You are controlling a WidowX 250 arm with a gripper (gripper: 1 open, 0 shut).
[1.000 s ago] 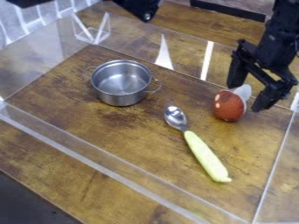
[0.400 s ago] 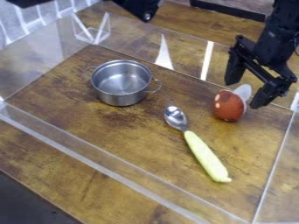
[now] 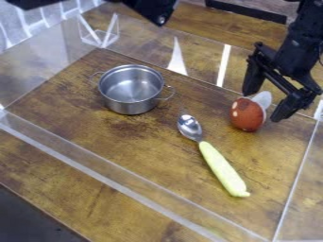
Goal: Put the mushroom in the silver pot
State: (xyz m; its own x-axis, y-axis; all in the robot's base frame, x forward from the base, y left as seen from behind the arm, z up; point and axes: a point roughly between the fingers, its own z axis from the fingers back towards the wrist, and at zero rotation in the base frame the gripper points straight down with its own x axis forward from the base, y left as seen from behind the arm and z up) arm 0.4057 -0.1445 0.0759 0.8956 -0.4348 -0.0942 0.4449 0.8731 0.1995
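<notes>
Your claw [image 3: 279, 79] stands wide open at the right of the view, its black fingers spread above and beside the pale stem of the mushroom [image 3: 248, 113]. You cannot tell from this angle whether either finger touches the stem; nothing appears lifted. The lower finger overlaps the area just right of the stem, and the stem itself is only partly visible, behind the cap and close to the fingers. The arm above the claw is cut off by the frame. A dark, blurred shape [image 3: 142, 8] crosses the top edge, also cut off, and you cannot make out what it is.

The silver pot [image 3: 131, 90] sits upright at the upper left of the wooden surface [image 3: 113, 156], well apart from the mushroom. Its open top shows you a bare interior, with the floor in view. Note the round rim, the low, shiny metal wall and the thin wire handles on opposite sides.

The mushroom rests on the wood, its cap rounded, smooth and red-brown, with a pale highlight. Between it and the pot, nearer the mushroom, lies the spoon [image 3: 212, 155], with a shiny metal bowl and a long, tapered, yellow-green handle pointing toward the lower right. The wood is brown with darker, streaky grain.
</notes>
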